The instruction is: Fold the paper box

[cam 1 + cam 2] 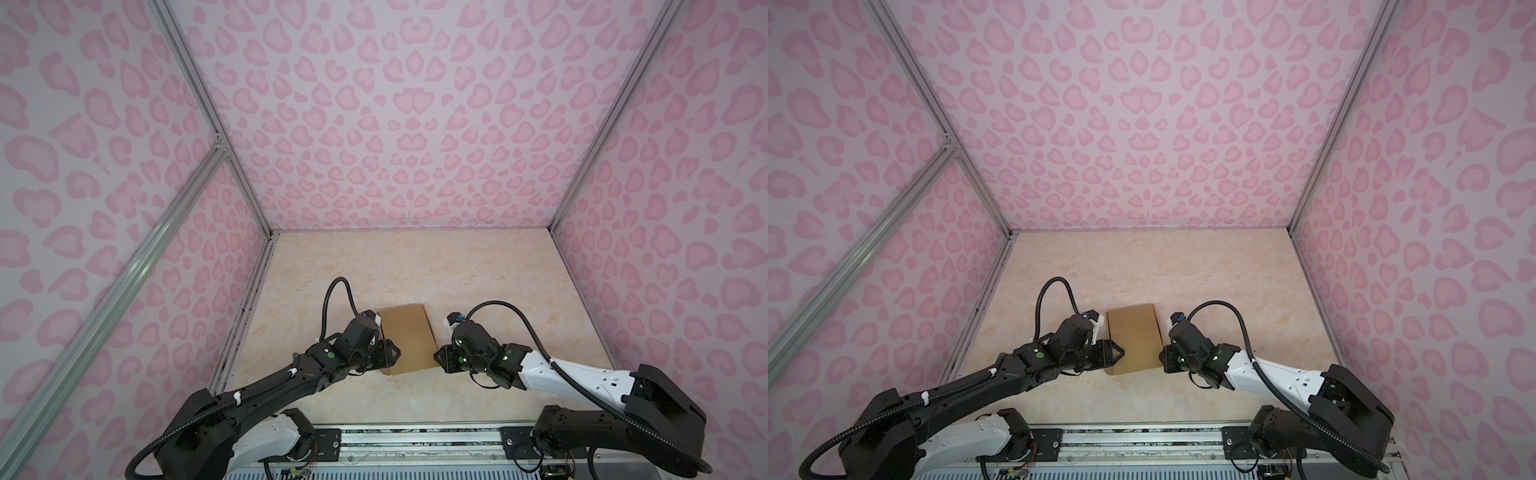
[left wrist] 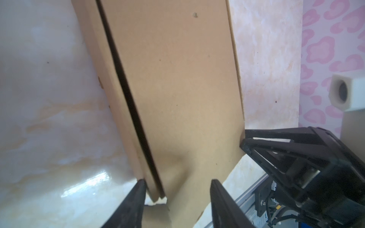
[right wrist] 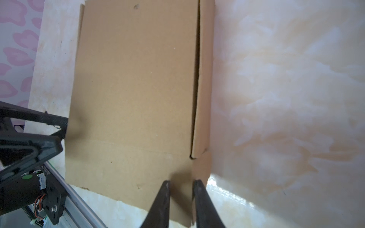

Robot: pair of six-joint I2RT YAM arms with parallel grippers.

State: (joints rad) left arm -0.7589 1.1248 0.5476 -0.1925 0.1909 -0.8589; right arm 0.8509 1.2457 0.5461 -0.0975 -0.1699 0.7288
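The paper box (image 1: 409, 338) (image 1: 1133, 338) is plain brown cardboard. It lies flat and closed on the table between my two arms, with a tongue of flap sticking out toward the near edge. My left gripper (image 1: 395, 355) (image 2: 178, 182) is open, and its jaws straddle the box's near left corner (image 2: 158, 189), where a dark slit runs between lid and side wall. My right gripper (image 1: 436, 356) (image 3: 182, 182) sits low over the near right corner of the box (image 3: 138, 88). Its jaws are a narrow gap apart, with flat cardboard showing between them and nothing pinched.
The beige marbled tabletop (image 1: 415, 266) is walled on three sides by pink-patterned panels (image 1: 395, 124). An aluminium rail (image 1: 415, 436) carrying both arm bases runs along the near edge, close behind the box's flap.
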